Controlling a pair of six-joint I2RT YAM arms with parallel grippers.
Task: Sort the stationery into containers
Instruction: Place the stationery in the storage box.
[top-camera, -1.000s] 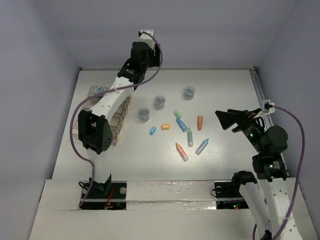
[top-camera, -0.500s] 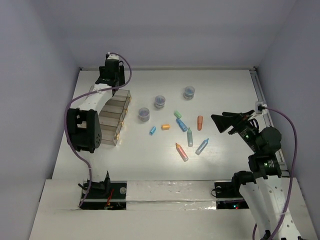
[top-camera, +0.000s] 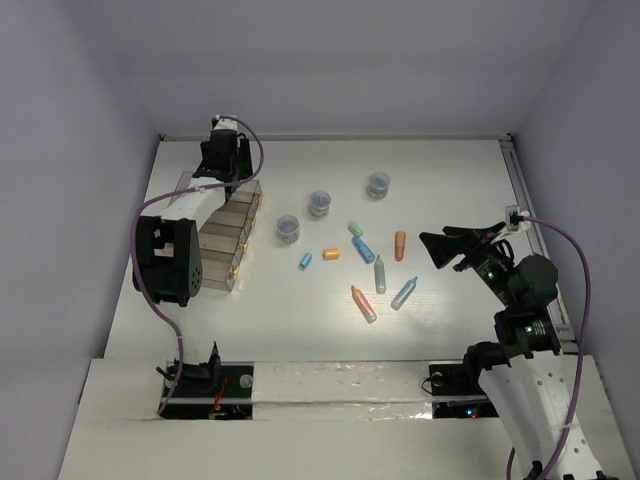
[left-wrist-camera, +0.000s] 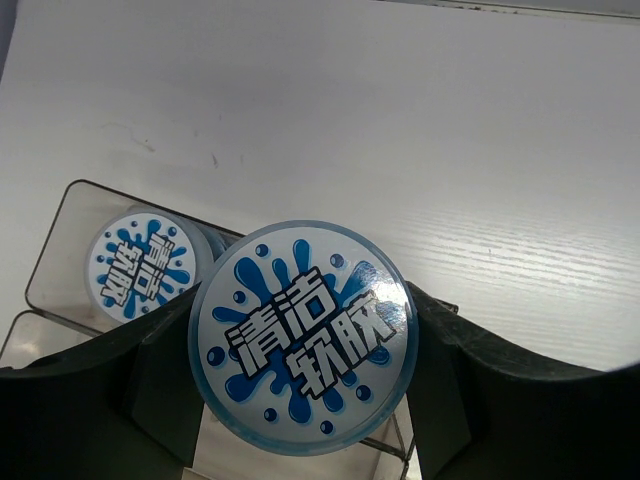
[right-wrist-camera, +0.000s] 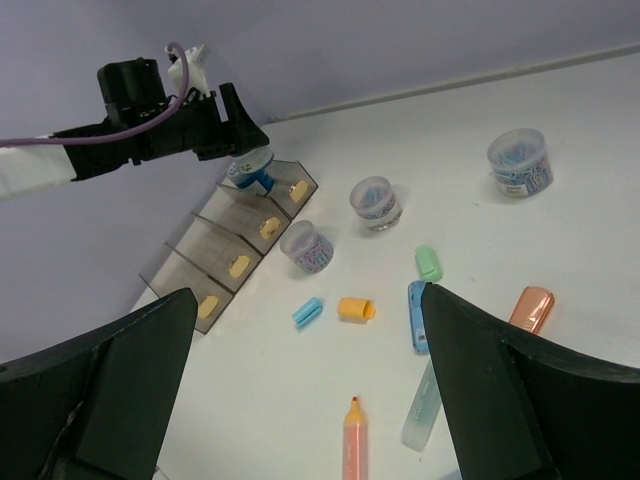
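On the white surface (top-camera: 450, 180), at far left, the stepped block of brown-tinted trays (top-camera: 225, 235). Over its far end, the left claw (right-wrist-camera: 247, 158) — clamped across the side wall of a round jar (left-wrist-camera: 303, 338), held over the end tray. Spread wide and empty, the right claw (top-camera: 432, 245), hovering off to the right, well apart from any item. Already lying in that end tray, a second jar (left-wrist-camera: 148, 262); out on the surface, three more jars (top-camera: 320, 203) and, nearer, scattered pens (top-camera: 362, 250). Probably light, stiff plastic with smooth walls — slippery if pinched lightly, unlikely to crush. Best taken across the round wall below the lid, as here; pens across the barrel, mid-length. Readable on both lids, among blue splashes: 清洁软胶.
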